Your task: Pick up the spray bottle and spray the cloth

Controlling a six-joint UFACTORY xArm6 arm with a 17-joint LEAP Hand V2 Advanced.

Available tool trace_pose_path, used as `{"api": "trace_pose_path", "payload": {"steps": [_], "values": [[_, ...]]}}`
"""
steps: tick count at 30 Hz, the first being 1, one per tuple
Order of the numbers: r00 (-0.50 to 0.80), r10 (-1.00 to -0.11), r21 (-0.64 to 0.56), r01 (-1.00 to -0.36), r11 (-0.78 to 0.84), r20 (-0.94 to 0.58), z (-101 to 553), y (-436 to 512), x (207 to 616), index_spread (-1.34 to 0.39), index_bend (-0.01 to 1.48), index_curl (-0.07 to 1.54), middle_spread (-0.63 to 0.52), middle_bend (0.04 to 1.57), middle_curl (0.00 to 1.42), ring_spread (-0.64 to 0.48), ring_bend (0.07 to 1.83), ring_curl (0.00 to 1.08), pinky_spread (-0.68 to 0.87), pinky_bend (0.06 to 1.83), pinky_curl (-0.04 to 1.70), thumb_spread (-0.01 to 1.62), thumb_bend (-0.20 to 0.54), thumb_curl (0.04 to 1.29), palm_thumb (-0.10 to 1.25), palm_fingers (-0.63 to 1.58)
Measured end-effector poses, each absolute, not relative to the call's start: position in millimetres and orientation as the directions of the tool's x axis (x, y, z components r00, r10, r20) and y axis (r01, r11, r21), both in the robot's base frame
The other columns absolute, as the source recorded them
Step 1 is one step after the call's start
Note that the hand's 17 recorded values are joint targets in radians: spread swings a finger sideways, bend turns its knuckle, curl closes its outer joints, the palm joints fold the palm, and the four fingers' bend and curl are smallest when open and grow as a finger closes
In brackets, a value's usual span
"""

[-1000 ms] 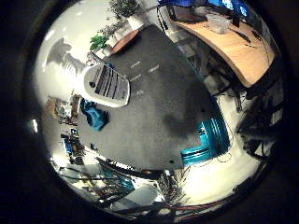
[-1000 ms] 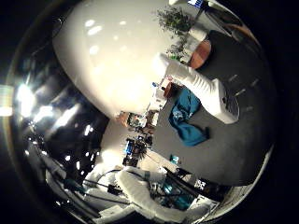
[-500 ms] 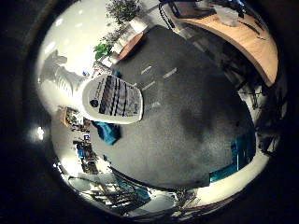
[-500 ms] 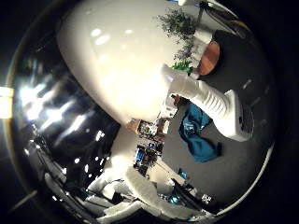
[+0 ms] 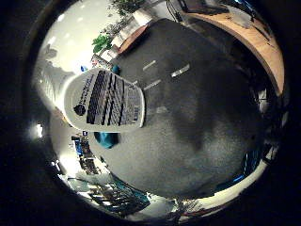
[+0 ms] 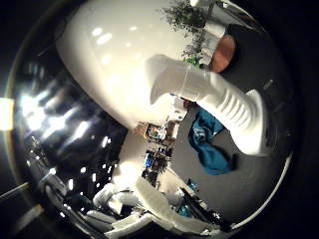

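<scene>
The white spray bottle (image 6: 227, 107) stands upright on a dark grey table (image 5: 197, 117) and fills a good part of both palm views, so it is close to the palm. In the little finger side view its broad body shows a printed label with dark bars facing the camera; in the thumb side view its ribbed side, its neck and its white trigger head are seen from the side. The teal cloth (image 6: 209, 144) lies crumpled on the same table just beside the bottle's base, and the bottle's body covers part of it in the little finger side view. Whether cloth and bottle touch cannot be told.

The rest of the table surface around them is bare apart from a few short pale strips (image 5: 164, 73) stuck on it beyond the bottle. Past the table's far edge stand green potted plants (image 6: 187, 15), and a curved wooden desk (image 5: 256, 42) runs along one side of the room. A shelf crowded with small things (image 6: 157, 144) is seen behind the cloth, too small to make out.

White parts of the robot's body (image 6: 149, 201) show at the edge of the thumb side view, but no fingers are seen, so the state of the hand cannot be told.
</scene>
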State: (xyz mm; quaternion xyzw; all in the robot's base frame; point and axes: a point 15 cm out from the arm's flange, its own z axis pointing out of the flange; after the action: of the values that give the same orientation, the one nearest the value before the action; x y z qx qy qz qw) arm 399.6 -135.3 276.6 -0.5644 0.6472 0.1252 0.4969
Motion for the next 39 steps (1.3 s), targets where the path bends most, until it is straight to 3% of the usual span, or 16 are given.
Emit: {"api": "trace_pose_path", "payload": {"steps": [19,28,34,37,39], "values": [[0.173,-0.66,-0.453,-0.847,0.279,-0.731,286,-115,436,-0.21,0.15,0.23,0.19,0.21,0.33,0.16,0.32,0.27,0.34,0.43,0.32,1.01,-0.026,0.27,0.32,0.0],[0.228,-0.634,-0.473,-0.846,0.246,-0.739,292,-85,448,-0.19,0.14,0.23,0.18,0.29,0.35,0.15,0.33,0.27,0.32,0.42,0.31,1.02,-0.024,0.27,0.33,0.09],[0.266,-0.619,-0.488,-0.845,0.219,-0.739,289,-69,450,-0.2,0.16,0.25,0.11,0.33,0.36,0.09,0.45,0.29,0.26,0.39,0.3,1.05,-0.014,0.28,0.41,0.27],[0.275,-0.599,-0.493,-0.838,0.235,-0.752,291,-63,452,-0.2,0.16,0.25,0.06,0.38,0.37,0.05,0.56,0.3,0.15,0.4,0.29,1.06,-0.016,0.28,0.45,0.42],[0.265,-0.576,-0.476,-0.842,0.253,-0.774,284,-56,449,-0.22,0.13,0.23,-0.01,0.43,0.39,-0.03,0.74,0.34,0.01,0.49,0.29,1.07,-0.012,0.29,0.5,0.63]]}}
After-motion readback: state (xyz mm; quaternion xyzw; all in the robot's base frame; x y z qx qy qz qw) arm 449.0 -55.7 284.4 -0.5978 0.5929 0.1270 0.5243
